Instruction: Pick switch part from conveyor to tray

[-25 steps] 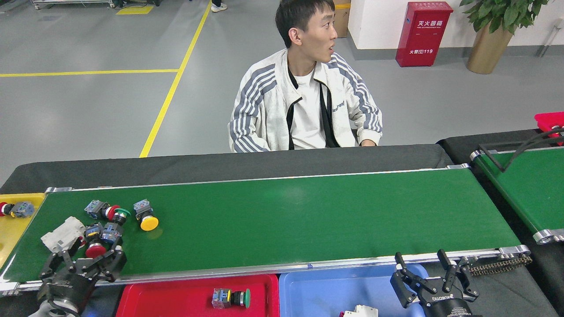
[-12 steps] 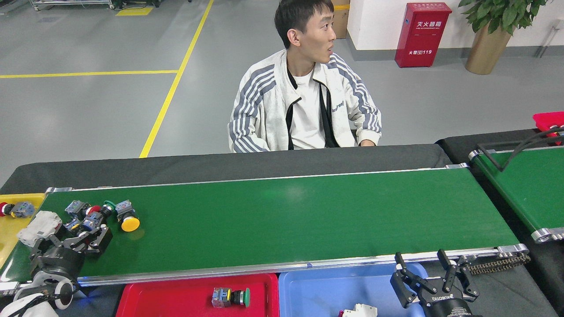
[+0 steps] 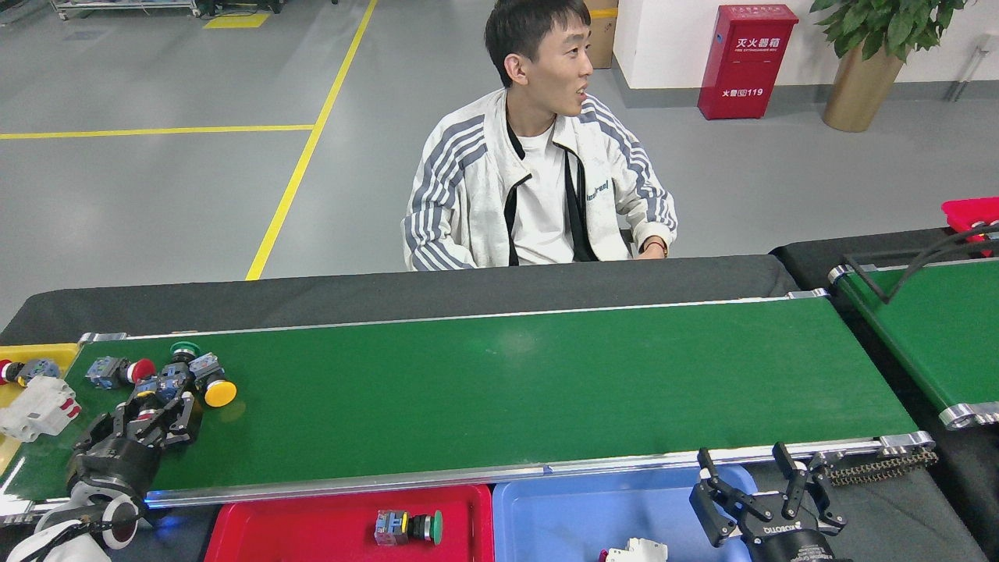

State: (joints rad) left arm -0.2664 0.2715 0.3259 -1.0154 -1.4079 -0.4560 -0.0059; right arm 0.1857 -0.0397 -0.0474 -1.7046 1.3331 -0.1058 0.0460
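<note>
The conveyor (image 3: 507,390) is the long green belt across the middle. A cluster of switch parts lies at its left end: a yellow-capped one (image 3: 215,386), a green-capped one (image 3: 185,351), a red-capped one (image 3: 117,371) and a white block (image 3: 39,406) at the belt's very end. My left gripper (image 3: 152,414) is over the near side of the cluster, fingers closing on the green-capped part. The red tray (image 3: 312,531) in front holds a green-capped switch part (image 3: 410,527). My right gripper (image 3: 757,484) hangs open and empty over the blue tray (image 3: 577,515).
A person in a white striped jacket (image 3: 538,187) sits behind the belt. A yellow tray (image 3: 35,353) at the far left holds another switch part (image 3: 23,371). A second green belt (image 3: 929,328) with a black cable lies at the right. A white part (image 3: 636,553) sits in the blue tray.
The parts have travelled left along the belt, the white block reaching its end. My left gripper has moved further onto the belt. The right gripper has stayed put.
</note>
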